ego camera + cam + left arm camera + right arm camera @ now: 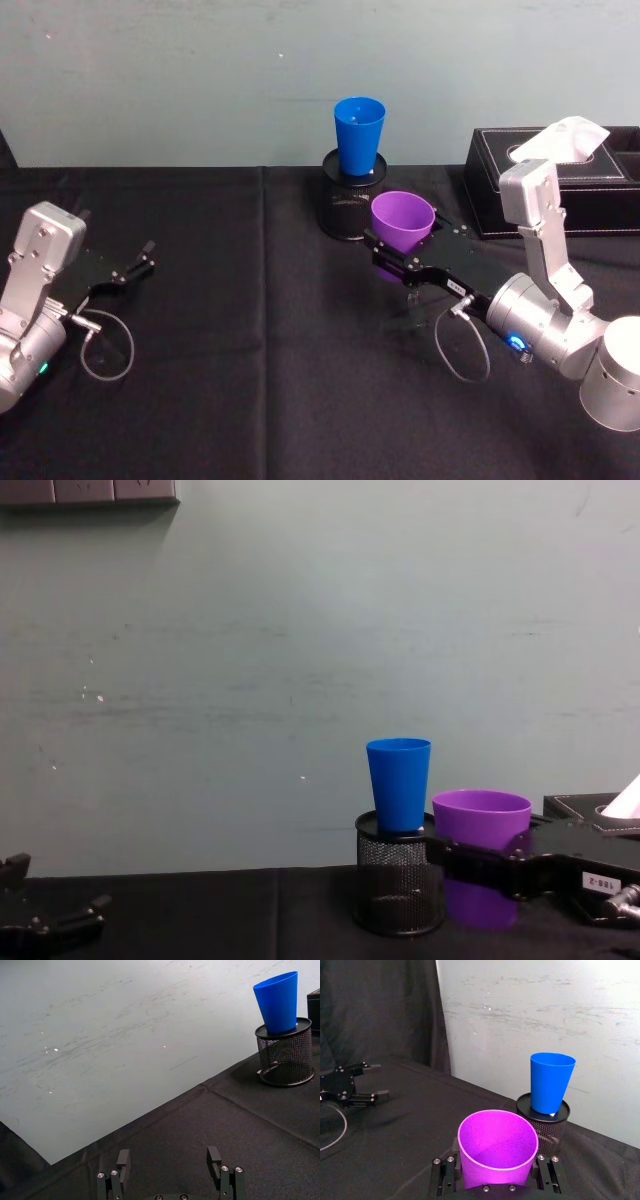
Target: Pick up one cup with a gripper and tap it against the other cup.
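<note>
My right gripper (405, 238) is shut on the purple cup (403, 220), its black jaws clamped around the cup's sides. The cup stays upright, a little above the black cloth. It also shows in the right wrist view (497, 1147) and in the chest view (482, 825). The blue cup (359, 135) stands upright on an upturned black mesh pen holder (345, 205), just behind and left of the purple one. The two cups are close but apart (398, 785). My left gripper (135, 262) rests open at the table's left side, with nothing between its fingers (122, 1165).
A black tissue box (550, 180) with a white tissue sticking up stands at the back right, beside my right arm. The black cloth (240, 330) covers the table and a pale wall rises right behind it. Cable loops hang from both wrists.
</note>
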Tool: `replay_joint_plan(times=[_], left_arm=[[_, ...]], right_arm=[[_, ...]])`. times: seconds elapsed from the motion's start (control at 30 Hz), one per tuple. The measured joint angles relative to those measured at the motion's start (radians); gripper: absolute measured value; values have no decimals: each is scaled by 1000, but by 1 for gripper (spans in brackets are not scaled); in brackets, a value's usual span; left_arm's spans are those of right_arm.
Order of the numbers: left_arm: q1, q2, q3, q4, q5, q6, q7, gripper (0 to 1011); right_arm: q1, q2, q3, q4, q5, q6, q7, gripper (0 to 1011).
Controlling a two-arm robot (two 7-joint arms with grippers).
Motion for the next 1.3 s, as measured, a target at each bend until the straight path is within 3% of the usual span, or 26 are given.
replay_joint_plan(times=[1.3], left_arm=[[0,0,0,0,0,0,0,1000]], right_arm=[[0,0,0,0,0,0,0,736]])
